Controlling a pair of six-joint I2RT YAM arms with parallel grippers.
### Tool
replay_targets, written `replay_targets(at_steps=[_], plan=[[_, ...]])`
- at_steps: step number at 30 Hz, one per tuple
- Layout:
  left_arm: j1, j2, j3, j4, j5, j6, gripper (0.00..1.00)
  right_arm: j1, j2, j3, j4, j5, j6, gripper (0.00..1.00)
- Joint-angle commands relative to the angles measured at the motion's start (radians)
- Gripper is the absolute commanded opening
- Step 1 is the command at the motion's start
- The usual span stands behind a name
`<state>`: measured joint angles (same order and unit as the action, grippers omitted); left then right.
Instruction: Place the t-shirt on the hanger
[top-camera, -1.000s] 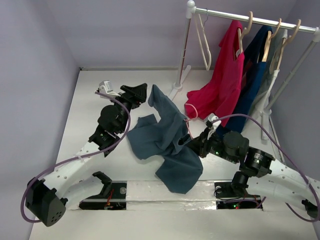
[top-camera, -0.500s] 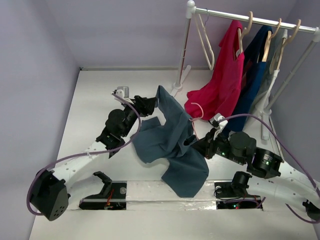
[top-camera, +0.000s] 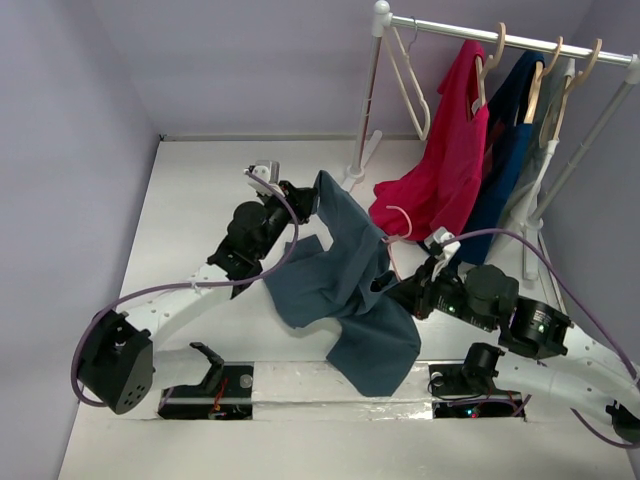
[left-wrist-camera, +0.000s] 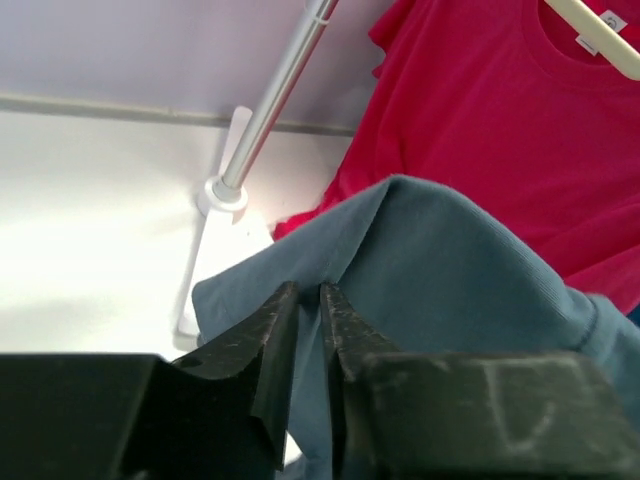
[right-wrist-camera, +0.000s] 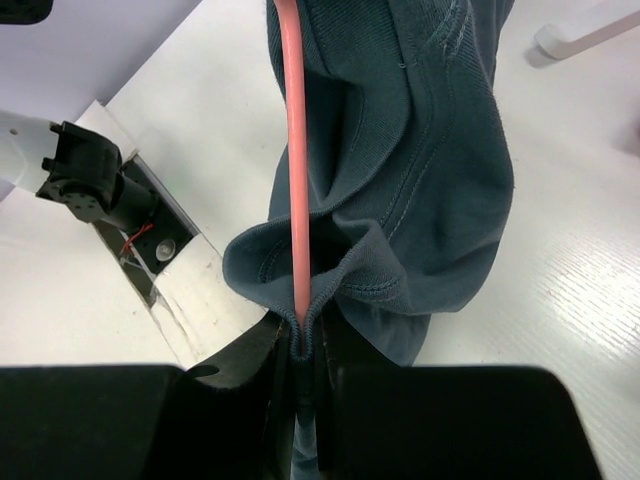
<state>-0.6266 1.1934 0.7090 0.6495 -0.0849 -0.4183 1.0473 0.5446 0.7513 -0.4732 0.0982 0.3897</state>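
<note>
Progress partial: slate-blue t-shirt bunched around pink hanger, hanging over table between both arms. Left gripper pinching shut on upper shirt fold. Right gripper clamped on hanger rod, collar cloth bunched beside it. Left to do, by the look: spreading shoulders over hanger, neck round hook.

The flat white surface carries the foot of a white metal clothes rack at its far side, and the lower folds of a draped slate-blue cotton t-shirt.
</note>
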Motion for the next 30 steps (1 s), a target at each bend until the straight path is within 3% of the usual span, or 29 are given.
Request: replay_targets(at_steps=[1,3,5,6,7,11,12,14,15,16,17,21,30], plan=[[0.001,0.023,0.072,0.038,-0.012,0.039,0.12,-0.001,-0.026,0.060,0.045,0.015,0.001,0.00],[0.001,0.037,0.087,0.029,-0.009,0.050,0.12,-0.001,-0.028,0.063,0.039,0.015,0.003,0.00],[0.001,0.046,0.099,0.025,0.007,0.053,0.23,-0.001,-0.034,0.065,0.035,0.015,0.006,0.00],[0.001,0.044,0.098,0.032,0.026,0.059,0.34,-0.001,-0.034,0.066,0.031,0.017,0.008,0.00],[0.001,0.043,0.090,0.044,0.037,0.062,0.37,-0.001,-0.037,0.066,0.028,0.017,0.008,0.00],[0.001,0.049,0.092,0.047,0.066,0.084,0.40,-0.001,-0.044,0.068,0.025,0.017,0.008,0.00],[0.001,0.054,0.096,0.042,0.070,0.087,0.38,-0.001,-0.044,0.068,0.025,0.017,0.008,0.00],[0.001,0.069,0.112,0.033,0.063,0.092,0.26,-0.001,-0.043,0.068,0.027,0.017,0.009,0.00],[0.001,0.075,0.119,0.027,0.057,0.093,0.19,-0.001,-0.043,0.068,0.027,0.014,0.011,0.00],[0.001,0.084,0.133,0.015,0.039,0.093,0.05,-0.001,-0.044,0.068,0.025,0.015,0.012,0.00],[0.001,0.087,0.136,0.018,0.037,0.096,0.00,-0.001,-0.048,0.066,0.022,0.014,0.014,0.00],[0.001,0.080,0.153,0.003,-0.007,0.093,0.00,-0.001,-0.057,0.065,0.008,0.018,0.018,0.00],[0.034,0.008,0.217,-0.191,-0.358,0.087,0.00,-0.001,-0.057,0.100,-0.090,-0.005,0.032,0.00]])
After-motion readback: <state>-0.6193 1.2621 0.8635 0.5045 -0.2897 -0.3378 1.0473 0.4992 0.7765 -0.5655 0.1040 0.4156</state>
